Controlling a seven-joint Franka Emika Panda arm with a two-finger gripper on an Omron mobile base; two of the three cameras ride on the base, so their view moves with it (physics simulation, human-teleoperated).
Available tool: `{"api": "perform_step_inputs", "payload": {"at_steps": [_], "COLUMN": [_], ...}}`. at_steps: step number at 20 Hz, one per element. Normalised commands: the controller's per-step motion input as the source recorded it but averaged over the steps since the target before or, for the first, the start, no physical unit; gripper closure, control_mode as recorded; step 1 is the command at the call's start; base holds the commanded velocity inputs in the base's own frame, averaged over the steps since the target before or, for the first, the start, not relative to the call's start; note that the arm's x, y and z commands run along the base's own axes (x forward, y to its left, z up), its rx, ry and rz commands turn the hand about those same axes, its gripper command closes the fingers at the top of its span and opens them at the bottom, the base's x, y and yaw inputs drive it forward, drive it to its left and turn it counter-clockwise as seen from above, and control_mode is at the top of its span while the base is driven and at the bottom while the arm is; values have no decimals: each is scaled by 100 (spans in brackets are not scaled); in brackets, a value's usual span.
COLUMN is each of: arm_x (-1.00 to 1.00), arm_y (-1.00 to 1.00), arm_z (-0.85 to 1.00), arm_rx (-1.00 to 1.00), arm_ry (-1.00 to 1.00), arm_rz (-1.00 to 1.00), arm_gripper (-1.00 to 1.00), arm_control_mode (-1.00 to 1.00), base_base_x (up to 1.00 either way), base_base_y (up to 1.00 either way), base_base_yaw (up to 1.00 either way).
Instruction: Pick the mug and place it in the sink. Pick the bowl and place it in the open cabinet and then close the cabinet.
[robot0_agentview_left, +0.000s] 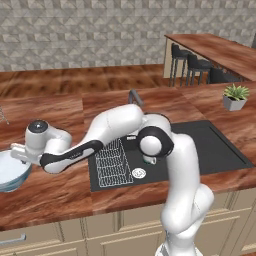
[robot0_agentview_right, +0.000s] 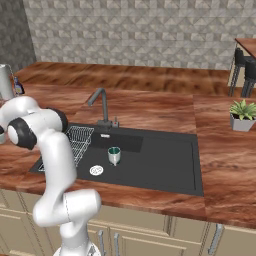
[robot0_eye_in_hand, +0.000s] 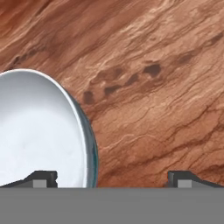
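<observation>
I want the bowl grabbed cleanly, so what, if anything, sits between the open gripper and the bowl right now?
Nothing visible. In the hand view the gripper is wide open right above the bowl, one fingertip over its white inside, the other over bare counter. The mug already stands in the sink, well away.

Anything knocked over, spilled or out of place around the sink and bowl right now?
Nothing stands out. The mug stands upright in the sink, and the bowl sits upright on the counter with the open hand over its rim.
</observation>
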Motion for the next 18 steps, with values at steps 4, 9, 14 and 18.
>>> {"api": "perform_step_inputs", "payload": {"at_steps": [4,9,14,18], "arm_x": [21,14,1,0], "arm_y": [33,35,19,7], "arm_z": [-2,-10,-45,-49], "arm_rx": [4,4,2,0], "arm_ry": [0,0,3,2], "arm_rz": [0,0,0,0], "arm_gripper": [-100,-100,-100,-100], "arm_control_mode": [-100,-100,-100,-100], "base_base_x": [0,0,0,0], "base_base_y": [0,0,0,0], "base_base_yaw": [0,0,0,0]}}
